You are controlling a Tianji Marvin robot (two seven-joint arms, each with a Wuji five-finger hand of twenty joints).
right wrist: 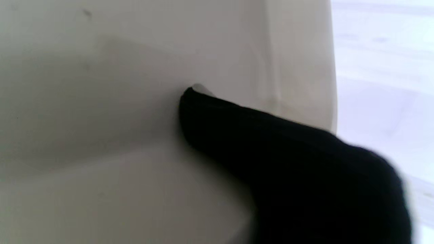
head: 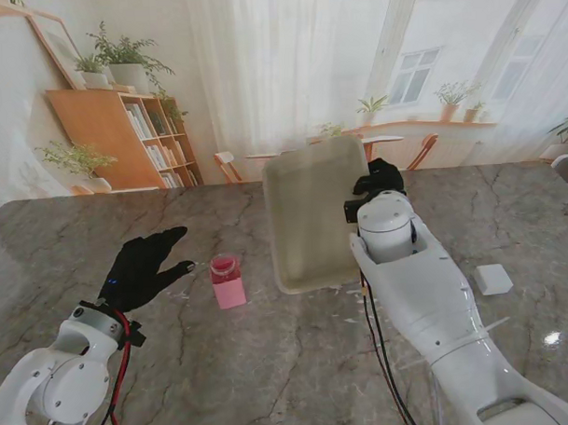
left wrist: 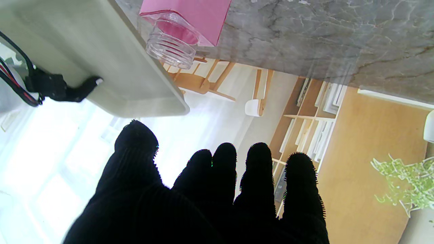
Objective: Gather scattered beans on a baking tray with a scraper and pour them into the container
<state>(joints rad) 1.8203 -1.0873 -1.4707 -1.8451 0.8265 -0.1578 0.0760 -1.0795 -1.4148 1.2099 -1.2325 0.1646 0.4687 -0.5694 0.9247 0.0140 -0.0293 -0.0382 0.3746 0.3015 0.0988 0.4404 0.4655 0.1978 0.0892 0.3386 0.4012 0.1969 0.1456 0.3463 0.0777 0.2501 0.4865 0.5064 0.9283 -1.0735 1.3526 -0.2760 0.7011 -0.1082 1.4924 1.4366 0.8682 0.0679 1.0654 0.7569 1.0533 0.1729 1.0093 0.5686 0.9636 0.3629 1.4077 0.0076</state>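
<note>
The pale baking tray [head: 312, 216] is tipped steeply on its edge, its low corner on or close to the table just right of the pink container [head: 228, 282]. My right hand [head: 381, 181] is shut on the tray's right rim, a black finger pressed against the tray wall [right wrist: 101, 101]. The container stands upright with a clear threaded mouth [left wrist: 171, 47]. To its left hovers my left hand [head: 146, 269], open, fingers spread and holding nothing. From the left wrist, the tray [left wrist: 101, 61] hangs beside the container. No beans can be made out.
A small white block [head: 493, 278] lies on the marble table [head: 271, 362] to the right of my right forearm. A few pale specks sit by the tray's low edge [head: 347, 294]. Cables run along the right arm.
</note>
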